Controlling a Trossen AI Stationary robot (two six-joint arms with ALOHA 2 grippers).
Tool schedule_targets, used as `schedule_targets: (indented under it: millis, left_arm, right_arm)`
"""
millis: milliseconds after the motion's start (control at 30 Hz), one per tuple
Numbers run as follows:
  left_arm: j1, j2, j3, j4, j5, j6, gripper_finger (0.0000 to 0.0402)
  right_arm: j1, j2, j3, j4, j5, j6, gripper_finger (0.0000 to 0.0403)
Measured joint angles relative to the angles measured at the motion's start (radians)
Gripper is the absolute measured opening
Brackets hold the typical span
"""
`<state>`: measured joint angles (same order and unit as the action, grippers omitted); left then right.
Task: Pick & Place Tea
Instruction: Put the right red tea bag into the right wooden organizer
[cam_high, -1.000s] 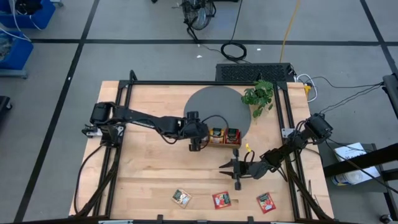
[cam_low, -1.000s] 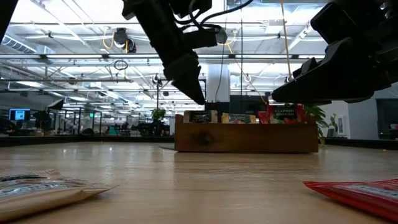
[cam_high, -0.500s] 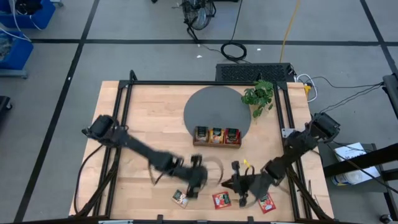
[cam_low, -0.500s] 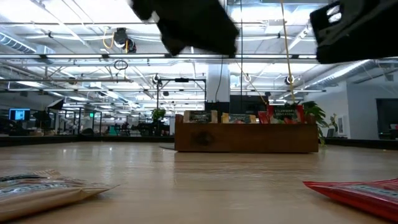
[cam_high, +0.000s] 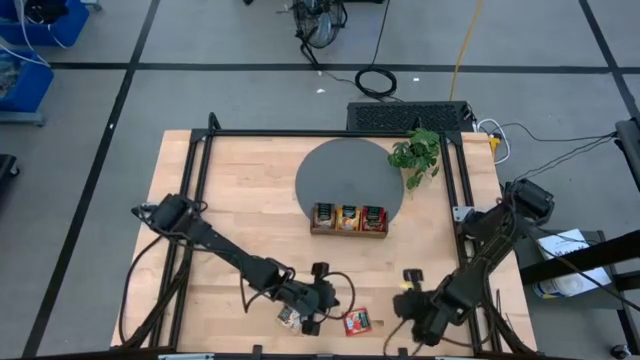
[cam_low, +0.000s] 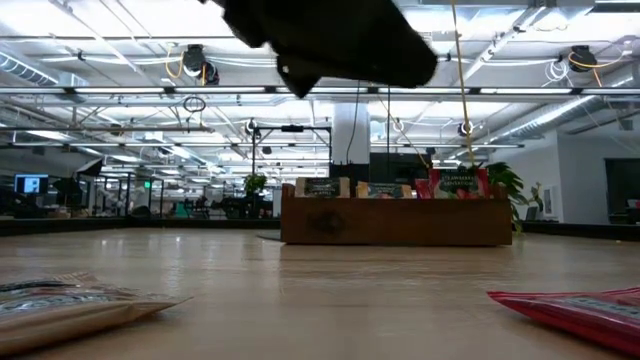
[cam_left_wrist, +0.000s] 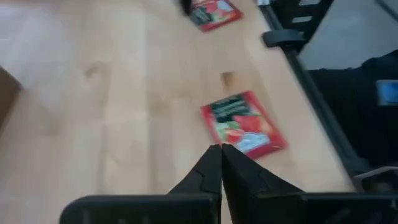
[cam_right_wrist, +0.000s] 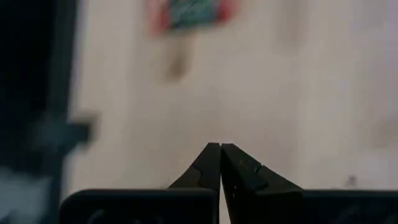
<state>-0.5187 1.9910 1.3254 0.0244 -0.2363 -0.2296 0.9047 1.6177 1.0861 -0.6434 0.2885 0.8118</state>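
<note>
At the table's near edge, well in front of the wooden tray (cam_high: 348, 219), both arms are down low among the loose sachets. Left gripper (cam_high: 312, 322): fingers pressed flat together in its wrist view, nothing between them. It sits over the beige-green sachet (cam_high: 291, 319), which is mostly covered in the high view. In the left wrist view the red sachet (cam_left_wrist: 243, 124) lies just ahead of the fingertips and slightly to one side, flat, label up, its edges skewed to the finger line. It's the same one as the red sachet (cam_high: 357, 321) just beside that gripper in the high view, so the left arm is the nearer one.

Right gripper (cam_high: 424, 325): also fully closed and empty. Its wrist view shows that same sachet (cam_right_wrist: 191, 12), red-edged, well ahead and cut off by the frame. From above it's in plain view, between the two grippers.

Low view: a beige sachet (cam_low: 75, 305) and a red one (cam_low: 575, 308) are both cropped, and a dark blurred arm part is overhead, can't say whose.

Farther back, the tray holds upright sachets in all three slots, on the grey round mat (cam_high: 340, 170). A plant (cam_high: 417, 155) stands beyond it.

Judgement: closed jaws need reopening before any pick.
</note>
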Motion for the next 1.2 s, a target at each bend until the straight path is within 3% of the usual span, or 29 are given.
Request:
schedule_targets:
  millis: [100,233,633,933,1200]
  left_arm:
    - [0.011,0.023,0.001,0.046,0.012,0.039,0.0006]
    - [0.02,0.043,0.001,0.072,0.022,0.036,0.0009]
    - [0.021,0.048,0.0,0.083,0.035,0.011,0.0048]
    - [0.036,0.048,0.0,0.113,0.035,0.032,0.0028]
    - [0.081,0.098,0.0,0.242,0.035,-0.092,0.0008]
  right_arm:
    - [0.026,0.0,-0.001,-0.007,-0.182,0.016,0.0004]
    - [0.056,0.0,-0.023,0.028,-0.337,0.106,0.0004]
    - [0.126,0.0,-0.125,0.137,-0.443,0.33,0.0004]
    - [0.103,-0.007,-0.343,0.459,-0.376,0.333,0.0004]
    - [0.032,-0.003,-0.445,0.621,-0.244,0.217,0.0004]
